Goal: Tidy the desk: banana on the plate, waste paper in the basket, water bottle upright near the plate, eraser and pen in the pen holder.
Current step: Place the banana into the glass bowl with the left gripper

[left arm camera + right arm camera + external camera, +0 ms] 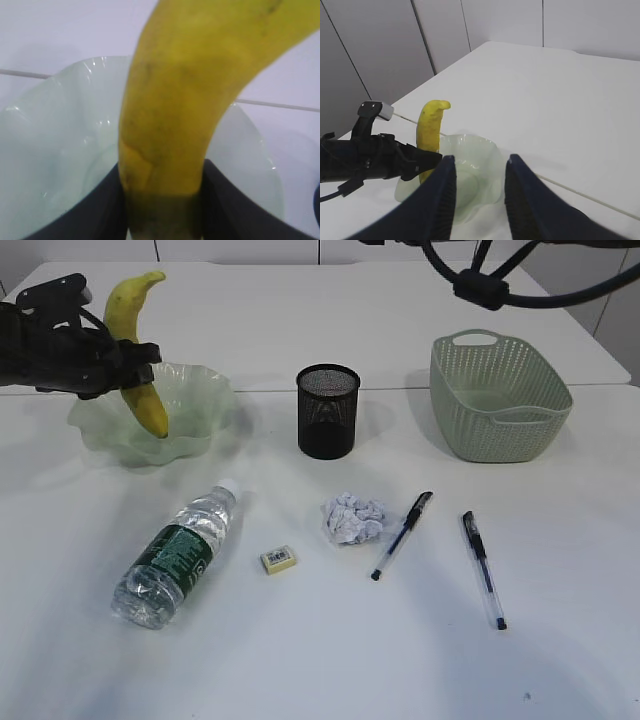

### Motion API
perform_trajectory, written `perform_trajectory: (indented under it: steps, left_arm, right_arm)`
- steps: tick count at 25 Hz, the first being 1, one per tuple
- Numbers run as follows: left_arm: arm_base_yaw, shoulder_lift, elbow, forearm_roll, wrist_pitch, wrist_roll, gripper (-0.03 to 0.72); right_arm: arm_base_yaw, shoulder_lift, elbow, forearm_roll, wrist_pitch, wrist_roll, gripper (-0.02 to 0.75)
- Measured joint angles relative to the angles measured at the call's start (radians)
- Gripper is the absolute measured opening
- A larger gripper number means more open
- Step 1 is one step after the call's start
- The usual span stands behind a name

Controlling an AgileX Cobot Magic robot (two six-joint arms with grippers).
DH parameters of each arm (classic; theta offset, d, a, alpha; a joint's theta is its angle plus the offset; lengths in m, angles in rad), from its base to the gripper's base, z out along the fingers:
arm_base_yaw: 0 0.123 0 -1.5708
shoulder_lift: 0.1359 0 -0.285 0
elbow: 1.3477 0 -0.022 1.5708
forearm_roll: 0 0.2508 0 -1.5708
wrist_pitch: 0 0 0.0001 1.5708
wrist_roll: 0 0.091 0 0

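My left gripper is shut on the yellow banana and holds it nearly upright. The banana's lower end hangs inside the pale green wavy plate at the back left. In the left wrist view the banana fills the space between the dark fingers, over the plate. My right gripper is open and empty, high above the table, facing the plate. The water bottle lies on its side. The eraser, waste paper and two pens lie on the table.
The black mesh pen holder stands at centre back. The green basket sits at the back right. Right arm cables hang at the top edge. A table seam runs behind the plate.
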Motion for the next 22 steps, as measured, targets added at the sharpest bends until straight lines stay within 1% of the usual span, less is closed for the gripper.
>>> perform_trajectory:
  steps: [2, 5, 9, 15, 22]
  left_arm:
    - [0.0, 0.0, 0.0, -0.033, 0.0, -0.009, 0.282]
    - [0.0, 0.0, 0.0, -0.052, 0.006, -0.036, 0.282]
    - [0.0, 0.003, 0.0, -0.054, 0.01, -0.073, 0.282]
    - [0.002, 0.035, 0.0, -0.054, 0.027, -0.095, 0.282]
    - [0.002, 0.077, 0.0, -0.054, 0.075, -0.259, 0.282]
  right_arm:
    - [0.0, 0.002, 0.0, 0.0, 0.0, 0.0, 0.252]
    - [0.0, 0.009, 0.0, 0.0, 0.0, -0.001, 0.252]
    - [0.0, 0.011, 0.0, 0.0, 0.0, -0.001, 0.252]
    - [0.0, 0.011, 0.0, 0.0, 0.005, -0.002, 0.252]
    - [0.0, 0.011, 0.0, 0.0, 0.015, -0.002, 0.252]
